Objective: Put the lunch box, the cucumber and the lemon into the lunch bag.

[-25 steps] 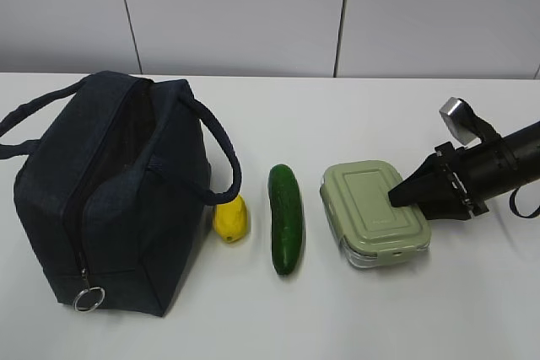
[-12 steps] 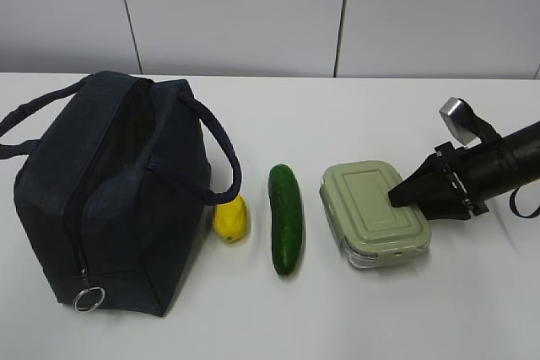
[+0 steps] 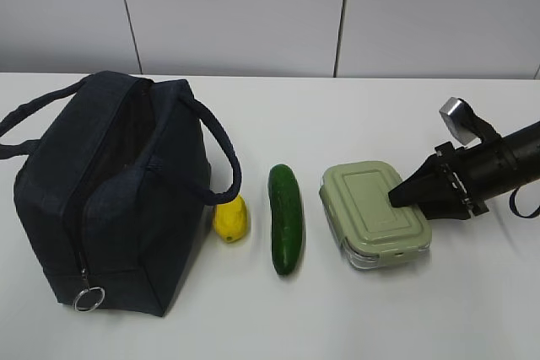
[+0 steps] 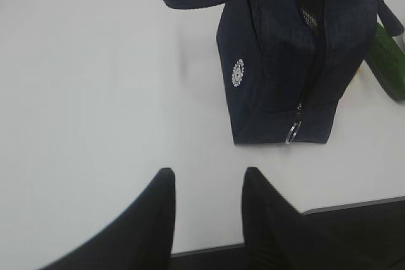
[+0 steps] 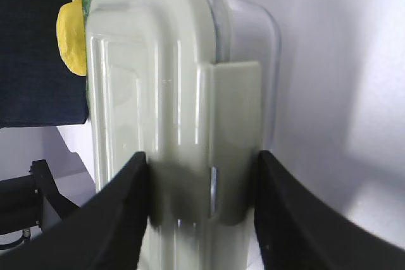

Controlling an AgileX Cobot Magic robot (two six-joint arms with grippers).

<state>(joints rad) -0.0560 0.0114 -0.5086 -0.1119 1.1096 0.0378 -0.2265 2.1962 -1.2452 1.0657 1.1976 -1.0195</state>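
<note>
The lunch box, clear with a sage-green lid, lies on the white table at the right. My right gripper is shut on its right end; in the right wrist view the two fingers press against the lid and its end clip. The cucumber lies left of the box. The lemon lies against the navy lunch bag, which stands with its top unzipped. My left gripper is open and empty over the table's front edge, short of the bag.
The bag's zipper ring hangs at its front corner, and its handles loop out to both sides. The white table has a grey panelled wall behind it. Its front edge shows in the left wrist view.
</note>
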